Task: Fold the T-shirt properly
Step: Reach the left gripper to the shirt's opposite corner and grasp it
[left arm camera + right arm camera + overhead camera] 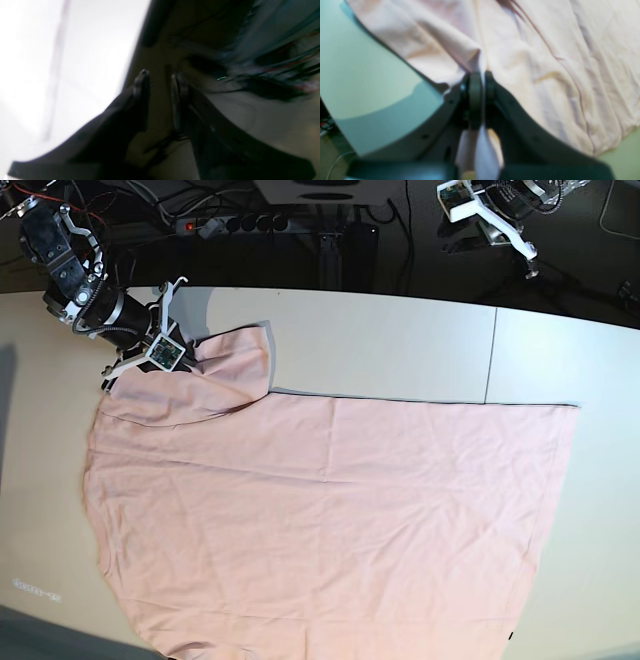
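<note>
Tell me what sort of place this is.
Probably a robotics lab or workshop: a bare white table with a T-shirt spread on it, a power strip and tangled cables behind, and two arms mounted at the table's far edge.

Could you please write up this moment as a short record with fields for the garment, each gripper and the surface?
garment: pink T-shirt, spread flat, far-left corner lifted and bunched
right gripper: shut on a fold of the T-shirt at that corner
left gripper: raised off the table, jaws apart, nothing between them
surface: pale table
fold progress: not yet folded
</note>
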Available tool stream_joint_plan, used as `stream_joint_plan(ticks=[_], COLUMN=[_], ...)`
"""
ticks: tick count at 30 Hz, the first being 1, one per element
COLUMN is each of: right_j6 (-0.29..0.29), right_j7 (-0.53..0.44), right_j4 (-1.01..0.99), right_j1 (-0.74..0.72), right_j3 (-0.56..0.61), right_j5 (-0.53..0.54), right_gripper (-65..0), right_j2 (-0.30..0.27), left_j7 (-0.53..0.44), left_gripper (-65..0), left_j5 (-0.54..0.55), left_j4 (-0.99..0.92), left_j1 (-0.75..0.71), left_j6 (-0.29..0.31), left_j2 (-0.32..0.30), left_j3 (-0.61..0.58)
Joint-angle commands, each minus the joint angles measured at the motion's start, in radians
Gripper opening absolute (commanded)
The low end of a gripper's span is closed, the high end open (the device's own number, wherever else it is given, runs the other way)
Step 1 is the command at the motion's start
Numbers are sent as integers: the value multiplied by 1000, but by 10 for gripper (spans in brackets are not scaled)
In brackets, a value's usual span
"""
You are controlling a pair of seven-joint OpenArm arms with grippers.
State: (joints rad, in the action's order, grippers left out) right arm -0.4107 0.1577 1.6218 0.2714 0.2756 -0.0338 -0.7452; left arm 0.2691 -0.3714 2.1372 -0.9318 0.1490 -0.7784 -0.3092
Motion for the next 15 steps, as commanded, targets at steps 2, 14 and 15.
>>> stream_joint_plan(ticks=[2, 14, 15], right_j6=[-32, -32, -32], right_j7=[23, 23, 23], right_j4=[3, 3, 3], right_j1=[-2, 1, 1], right_j3=[-5, -5, -5], right_j5=[-11, -10, -10], right_gripper=[-650, -650, -650], right_j2=[-16, -16, -16], left_j7=[-6, -130, -142], left_gripper=[-465, -413, -413], left_j5=[-33, 92, 99], left_j4=[-2, -393, -427], left_j1=[46, 441, 468], left_j6=[-52, -21, -20], left_j2=[-43, -190, -195], left_j3=[16, 83, 83])
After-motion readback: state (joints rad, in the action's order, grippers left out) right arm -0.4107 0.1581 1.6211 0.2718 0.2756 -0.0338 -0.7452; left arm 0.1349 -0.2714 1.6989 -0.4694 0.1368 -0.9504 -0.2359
